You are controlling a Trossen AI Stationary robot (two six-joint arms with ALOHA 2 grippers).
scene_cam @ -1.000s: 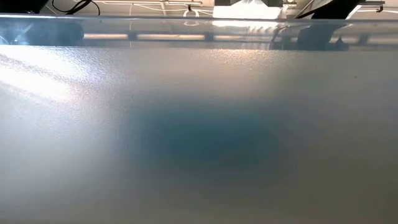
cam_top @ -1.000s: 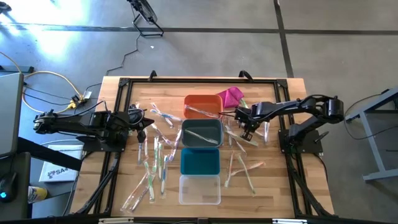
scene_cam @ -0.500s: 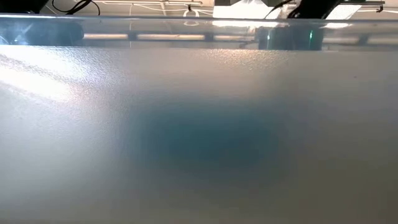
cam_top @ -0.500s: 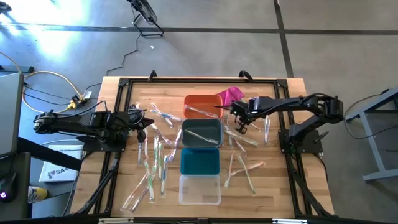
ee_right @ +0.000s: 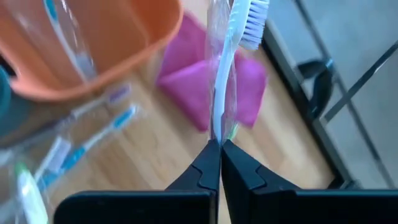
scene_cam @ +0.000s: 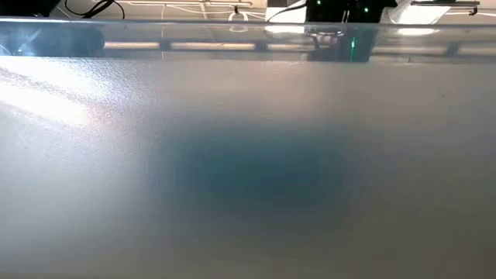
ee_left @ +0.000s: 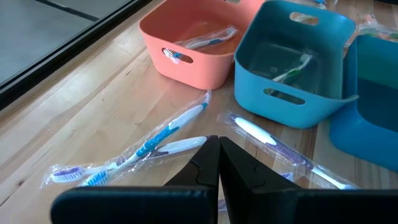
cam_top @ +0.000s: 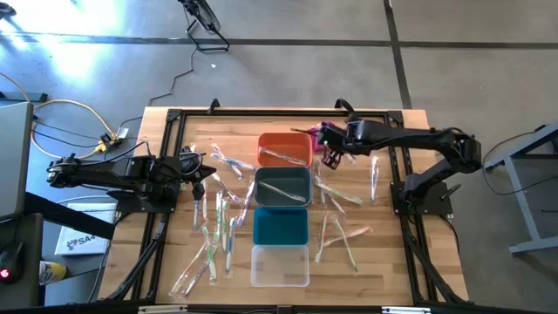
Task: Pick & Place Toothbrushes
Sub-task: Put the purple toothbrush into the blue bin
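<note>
My right gripper [cam_top: 330,157] hangs above the table by the orange bin's [cam_top: 283,146] right end, shut on a wrapped white toothbrush [ee_right: 225,68]. The magenta cloth [ee_right: 199,84] lies below it. Wrapped toothbrushes lie flat on the wood to the left [cam_top: 218,218] and to the right [cam_top: 336,231] of the bin row. One toothbrush lies in the orange bin [ee_left: 202,40] and one in the grey bin [ee_left: 292,68]. My left gripper [ee_left: 219,140] waits shut at the table's left, above loose toothbrushes [ee_left: 155,140]. My right gripper pinches the wrapped toothbrush by its handle end [ee_right: 216,132] between its two fingertips. It slants down from the table's right side. The brush runs on past the fingers, in line with them, bristle head [ee_right: 252,25] farthest out. It is lifted clear of cloth and table.
Orange, grey [cam_top: 283,187], teal [cam_top: 281,227] and clear [cam_top: 281,266] bins stand in a row down the table's middle. A black frame [cam_top: 170,118] runs round the table. The clear bin's frosted wall [scene_cam: 248,170] fills the low view.
My right gripper has risen from the table to the right of the grey bin. It has gone toward the far edge and the orange bin, tipping less steeply. The toothbrush has come up with it, clear of the wood.
</note>
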